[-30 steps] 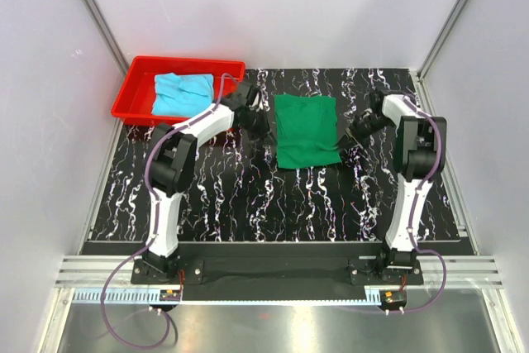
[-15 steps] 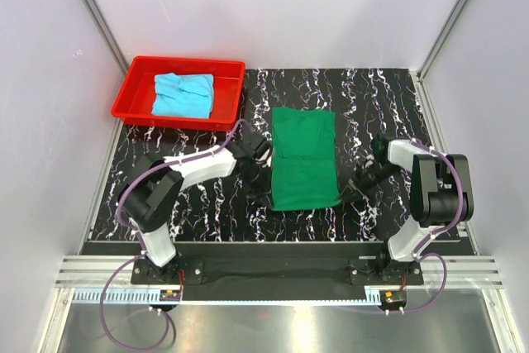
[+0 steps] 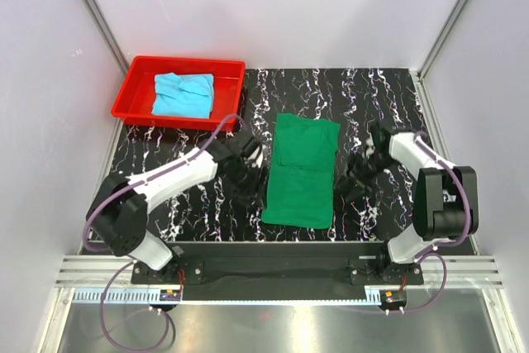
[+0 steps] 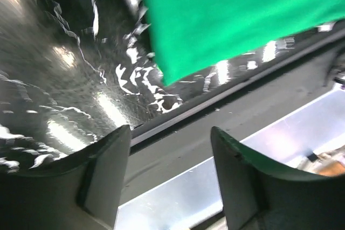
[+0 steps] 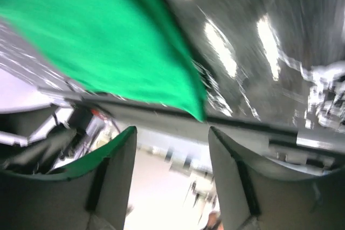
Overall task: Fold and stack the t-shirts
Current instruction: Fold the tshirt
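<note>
The dark green t-shirt lies flat mid-table as a long folded rectangle, with a crease across its middle. Its near corner shows in the left wrist view and in the right wrist view. My left gripper sits just off the shirt's left edge, open, with nothing between its fingers. My right gripper sits just off the right edge, also open and empty. Both point toward the table's near edge. The light blue t-shirt lies crumpled in the red tray.
The red tray stands at the back left corner of the black marbled mat. White walls with metal posts close in the sides and back. A black rail and the arm bases run along the near edge.
Both grippers were shut on the green shirt's edges and drew it toward the near edge. Now both are open and have let go. The shirt lies longer and nearer.
</note>
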{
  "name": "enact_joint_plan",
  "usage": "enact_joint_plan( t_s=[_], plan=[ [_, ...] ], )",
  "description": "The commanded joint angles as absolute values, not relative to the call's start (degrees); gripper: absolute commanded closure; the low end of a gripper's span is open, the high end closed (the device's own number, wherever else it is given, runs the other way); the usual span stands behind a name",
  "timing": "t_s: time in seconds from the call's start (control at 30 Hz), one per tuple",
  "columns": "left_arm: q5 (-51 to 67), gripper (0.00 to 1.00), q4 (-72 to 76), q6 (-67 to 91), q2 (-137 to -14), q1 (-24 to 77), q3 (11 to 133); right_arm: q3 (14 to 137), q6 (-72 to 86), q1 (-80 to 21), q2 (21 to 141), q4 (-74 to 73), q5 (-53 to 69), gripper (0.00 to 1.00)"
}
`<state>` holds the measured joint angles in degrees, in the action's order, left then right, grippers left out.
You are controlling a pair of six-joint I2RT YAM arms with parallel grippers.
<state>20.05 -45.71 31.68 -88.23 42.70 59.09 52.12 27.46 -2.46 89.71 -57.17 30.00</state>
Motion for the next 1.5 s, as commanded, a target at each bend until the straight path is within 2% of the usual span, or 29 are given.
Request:
enact_joint_plan(
  t_s=[0.0,0.03,0.07,0.1,0.17,0.2,0.3,0.5,0.63,0.77,0.93,1.17,1.47],
  plan=[
    [17.57,0.41,-47.12,25.49,-86.39,40.18,67.40,63.51,24.70,-2.64,92.36,-56.17,26.97,0.39],
    [18.01,0.44,-45.80,25.14,-86.83,39.38,69.50,64.94,24.61,-2.46,93.68,-54.33,28.20,0.44],
    [18.28,0.48,-44.40,25.22,-87.62,38.42,70.48,66.34,24.61,-2.63,96.65,-51.10,28.91,0.54],
    [19.93,0.58,-41.51,24.79,-90.24,36.58,71.53,69.23,24.87,-2.55,98.25,-49.93,29.35,0.63],
    [22.23,0.68,-38.86,24.43,-96.63,34.90,75.74,71.62,25.57,-2.64,102.98,-46.26,30.23,0.76],
    [24.41,0.76,-37.28,24.09,-99.12,33.59,77.85,73.37,26.01,-2.64,104.40,-45.10,30.50,0.86],
    [26.62,0.81,-34.38,24.17,-107.82,32.00,86.02,76.10,25.49,-2.55,109.41,-42.54,29.54,0.97],
    [26.81,0.85,-29.27,23.82,-121.27,31.64,94.21,77.17,25.93,-2.55,115.22,-37.97,32.15,1.00],
    [25.23,0.91,-28.12,26.27,-125.76,30.76,92.38,75.24,26.54,-2.55,117.07,-36.48,32.52,1.00],
    [17.07,0.95,-34.78,27.42,-128.93,30.15,91.15,74.70,25.58,-2.55,118.73,-36.56,27.34,1.00],
    [12.14,0.96,-36.30,29.00,-126.13,29.53,85.09,81.81,24.87,-3.16,124.52,-37.95,24.44,1.00],
    [9.85,0.96,-35.59,28.57,-121.99,27.42,79.01,91.14,26.72,-5.54,126.83,-42.54,27.77,1.00],
    [9.40,0.89,-38.06,24.26,-120.42,27.42,85.61,78.40,25.75,-5.27,120.16,-42.72,26.72,1.00]
  ],
)
